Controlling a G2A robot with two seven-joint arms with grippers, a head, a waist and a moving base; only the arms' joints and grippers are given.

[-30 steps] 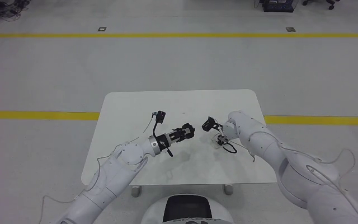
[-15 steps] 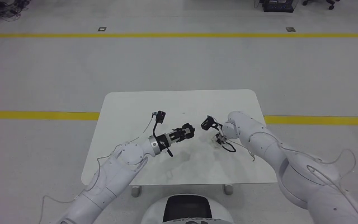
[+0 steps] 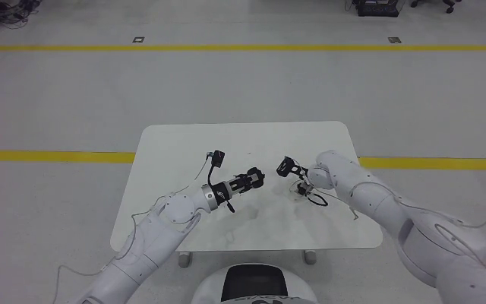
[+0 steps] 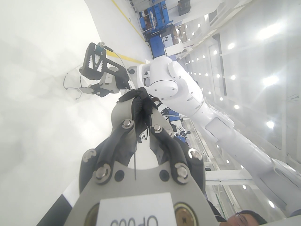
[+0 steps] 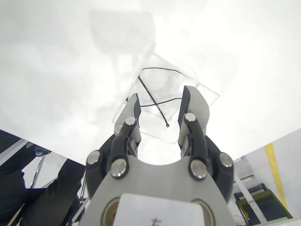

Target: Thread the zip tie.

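Right claw (image 5: 161,95) hung half open and empty just above the zip tie (image 5: 150,96), which lay loose on a clear tray (image 5: 169,83) at 3 o'clock from the tabletop's (image 3: 175,152) middle, likely lined up to pinch it. Left claw (image 4: 138,97) sat closed at the tray's 9 o'clock, its contents unclear.

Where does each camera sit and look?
Top view: above the white arms, facing down at the rounded white table; both arms show.
Left wrist view: on that wrist, facing past the left pincer toward the right pincer.
Right wrist view: on that wrist, facing down past its pincer into the clear plastic tray.
Shared: the right pincer, in all three.
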